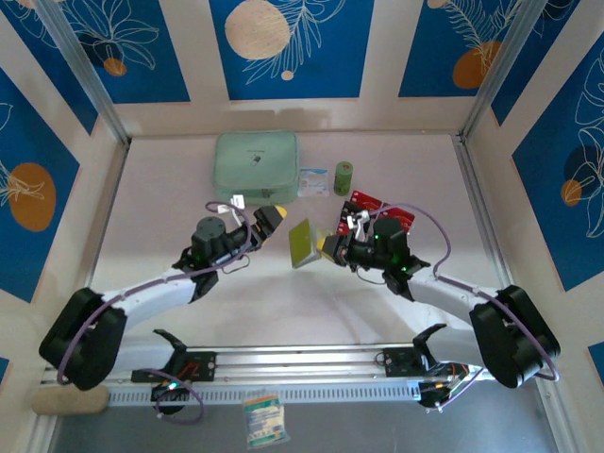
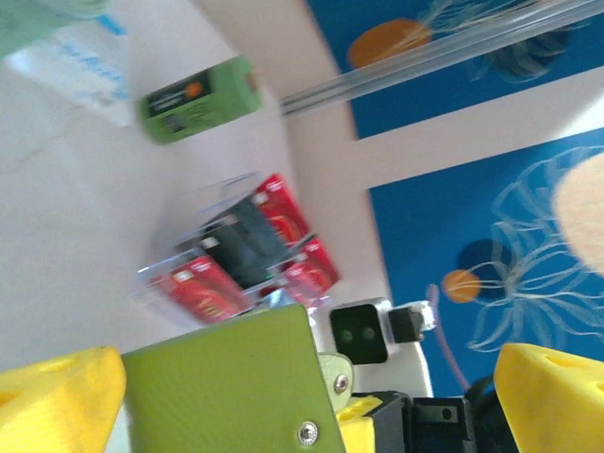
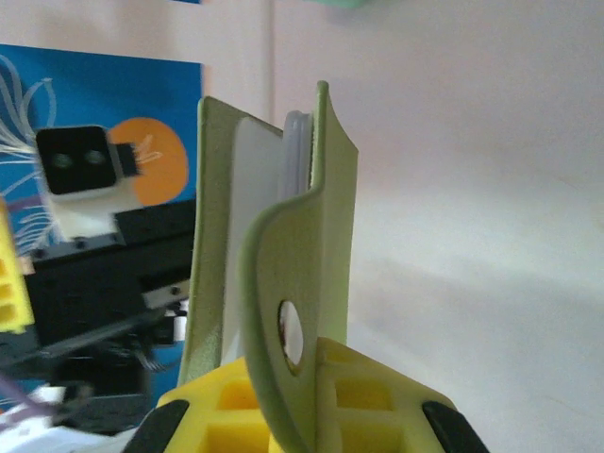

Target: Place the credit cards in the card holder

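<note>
Found the card holder (image 1: pixel 304 243) near the middle of the table (image 1: pixel 283 302), between the two arms, olive-green and held on edge. Saw the right gripper (image 1: pixel 328 247) shut hard on it from the right. In the right wrist view, noted the yellow fingers (image 3: pixel 377 401) pinched together on the holder's lower edge, with the curled snap tab (image 3: pixel 283 316) and its round hole caught just above them. Noted the two green leaves slightly parted there, with pale inner sleeves showing in the gap. Saw the holder's far edge clear of the table. Saw the left gripper (image 1: pixel 274 219) just left of the holder, pointed toward it. In the left wrist view, found its jaws spread fully wide, one yellow finger at each lower corner of the picture and the flat green face of the holder between them. Gripped nothing. Could not tell whether the left-hand finger brushed the holder's edge. Located the credit cards (image 1: pixel 379 211), bright red with at least one dark one, standing in a clear tiered rack (image 2: pixel 179 260) just behind the right gripper, well apart from the holder's open side. Logged also a mint-green pouch (image 1: pixel 256 167) toward the back wall and a small green cylinder (image 1: pixel 343 176) near the rack.
</note>
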Available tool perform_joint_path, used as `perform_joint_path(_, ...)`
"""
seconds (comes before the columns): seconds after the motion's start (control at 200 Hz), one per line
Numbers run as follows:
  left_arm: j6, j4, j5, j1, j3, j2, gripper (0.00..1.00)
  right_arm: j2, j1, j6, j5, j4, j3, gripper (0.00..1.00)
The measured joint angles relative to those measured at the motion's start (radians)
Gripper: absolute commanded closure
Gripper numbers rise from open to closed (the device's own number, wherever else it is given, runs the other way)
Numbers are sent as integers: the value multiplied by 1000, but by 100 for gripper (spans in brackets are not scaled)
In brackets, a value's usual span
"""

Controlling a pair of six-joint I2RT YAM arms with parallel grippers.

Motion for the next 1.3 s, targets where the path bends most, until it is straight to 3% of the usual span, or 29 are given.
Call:
perform_joint_path(0.225, 303, -569, -33, -3, 230, -11, 0, -11, 100, -31, 122, -16, -85, 100)
perform_joint_path(0.505, 465, -872, -161, -74, 331, 84, 0, 89, 219, -53, 273, -3, -85, 100)
perform_joint_path(0.895, 541, -973, -283, -164, 432, 238, 0, 246, 272, -49, 392, 112, -83, 100)
perform_joint_path(1.3, 571, -1012, -356, -262, 565, 340, 0, 264, 339, -18, 493, 143, -83, 100)
